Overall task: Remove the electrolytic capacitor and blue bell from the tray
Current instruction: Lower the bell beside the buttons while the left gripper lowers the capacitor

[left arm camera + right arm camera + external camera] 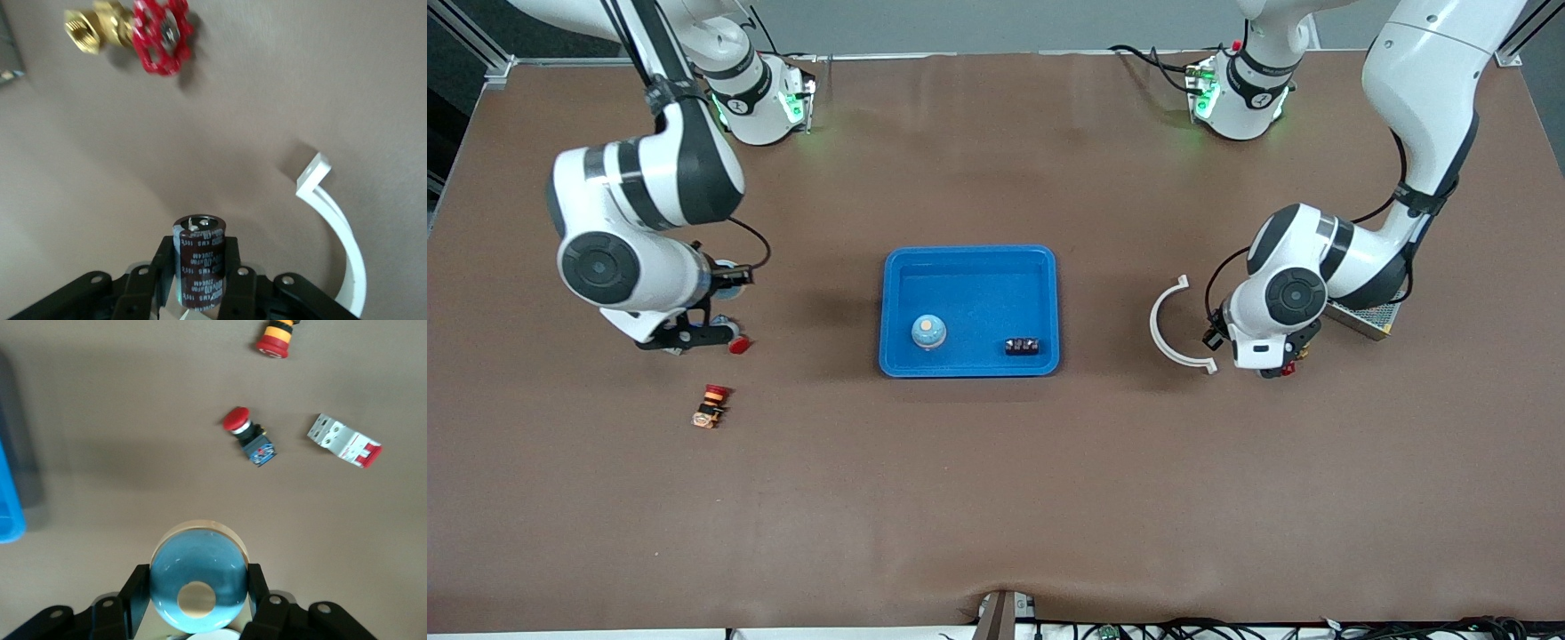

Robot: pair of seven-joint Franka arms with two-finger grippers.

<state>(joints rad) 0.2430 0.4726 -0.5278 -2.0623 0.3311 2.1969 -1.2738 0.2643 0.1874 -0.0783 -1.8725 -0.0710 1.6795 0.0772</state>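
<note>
My left gripper [198, 270] is shut on a dark brown capacitor [198, 263], which stands upright between its fingers above the brown table, beside a white curved piece [340, 240]. In the front view this gripper [1263, 360] hangs toward the left arm's end of the table. My right gripper [198, 593] is shut on a blue dome bell [198, 583] above the table, toward the right arm's end [694, 336]. Between the arms lies a blue tray [969, 258] that holds another blue bell [929, 332] and a dark block-shaped part [1023, 345].
A red-handled brass valve [143, 33] and a metal box [1360, 316] lie by the left gripper. Near the right gripper are a red push button [248, 437], a white circuit breaker [343, 440] and a red and orange stop button [711, 405].
</note>
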